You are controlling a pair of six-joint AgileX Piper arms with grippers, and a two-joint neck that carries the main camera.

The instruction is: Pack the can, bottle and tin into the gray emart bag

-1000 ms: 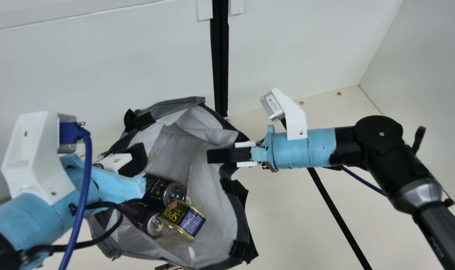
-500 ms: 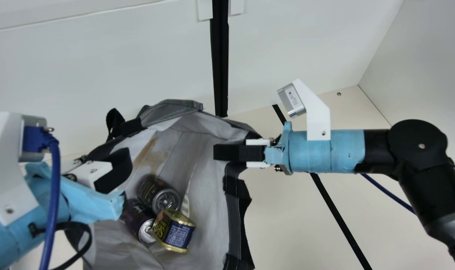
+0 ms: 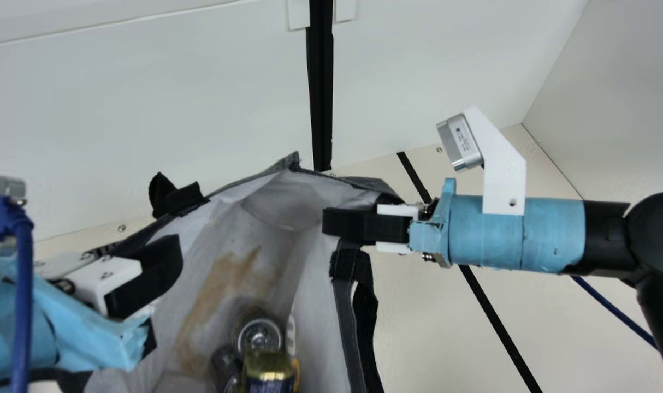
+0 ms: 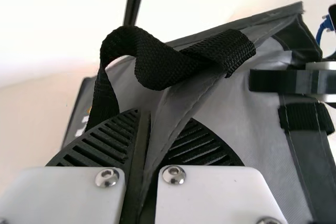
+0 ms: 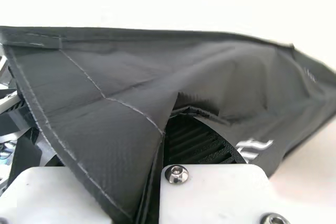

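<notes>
Both left pincer (image 3: pixel 155 273) and right pincer (image 3: pixel 339 224) point inward, each clenched on an edge of the gray bag (image 3: pixel 315 284).

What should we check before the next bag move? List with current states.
1. Left gripper closed on the gray bag's edge: ok, fabric runs between its fingers.
2. Right gripper closed on the opposite side: ok, fabric is pinched there.
3. Mouth open: ok, the inside is visible from above.
4. Can and tin inside: ok.
5. Bottle inside: cannot tell; the dark item beside them is only partly visible.
6. Bag bottom supported by the table: cannot tell.
</notes>
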